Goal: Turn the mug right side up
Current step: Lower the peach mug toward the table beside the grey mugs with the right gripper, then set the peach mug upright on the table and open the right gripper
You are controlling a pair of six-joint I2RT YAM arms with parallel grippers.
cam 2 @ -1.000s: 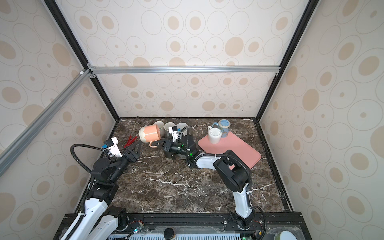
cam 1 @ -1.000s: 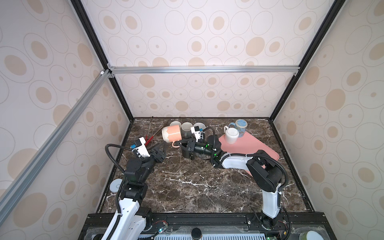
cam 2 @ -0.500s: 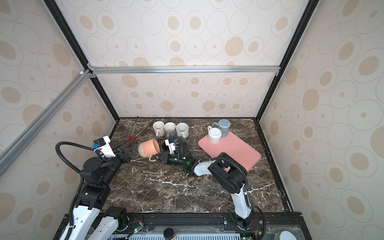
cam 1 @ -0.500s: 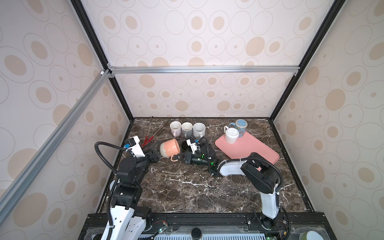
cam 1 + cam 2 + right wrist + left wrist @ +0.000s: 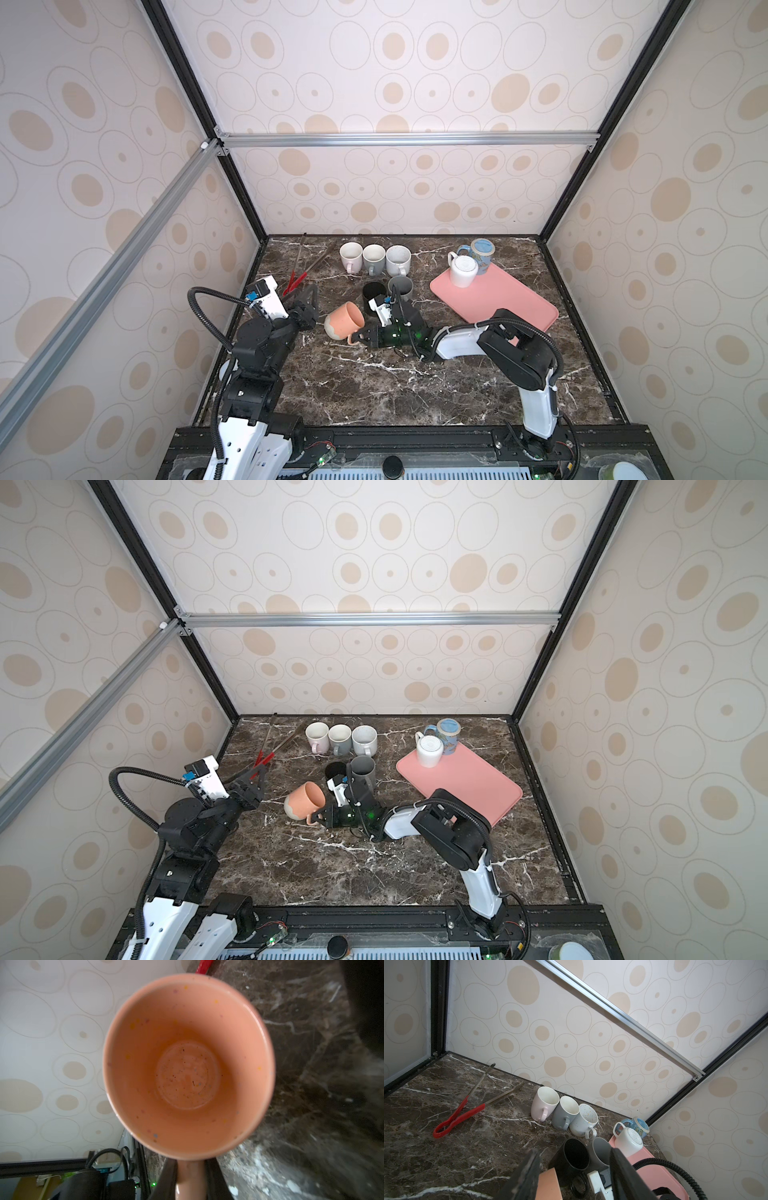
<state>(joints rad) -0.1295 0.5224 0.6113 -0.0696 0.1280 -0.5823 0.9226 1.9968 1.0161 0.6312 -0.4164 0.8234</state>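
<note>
The peach mug point(image 5: 345, 325) is lying tilted on its side left of the tabletop's point(image 5: 374, 395) centre. Its mouth is facing up toward the far right corner and its handle is pointing at the near edge. Whether it is resting on the stone or hanging just above it, I cannot tell. Its glaze is showing smooth, glossy salmon flecked with tiny yellow, blue and purple dots, while its foot is wearing a pale, matt beige-grey band. In the right wrist view its round inside is tapering to a flat circular bottom scattered with dark specks.

The right gripper point(image 5: 360, 336) is pinching the mug's handle, its dark fingers point(image 5: 164, 1184) pressing on both sides of the loop. The left gripper point(image 5: 309, 309) is hovering near the mug's foot, on the side of the left edge. Its black fingers point(image 5: 525, 1176) are standing apart and holding nothing.

The tabletop is showing dark brown marble with white veins. Just beyond the peach mug, a glossy black mug point(image 5: 373, 293) and a dark grey mug point(image 5: 401, 286) are standing upright side by side. Along the far edge a pale pink mug point(image 5: 350, 255), a light grey mug point(image 5: 373, 257) and a white speckled mug point(image 5: 398, 259) are standing mouth up in a close row. Metal tongs point(image 5: 463, 1113) with red handles are lying splayed near the far left corner. Toward the right edge a flat pink tray point(image 5: 519, 307) with rounded corners is carrying an upturned white mug point(image 5: 463, 270), and a blue patterned mug point(image 5: 480, 249) is standing just behind it.
</note>
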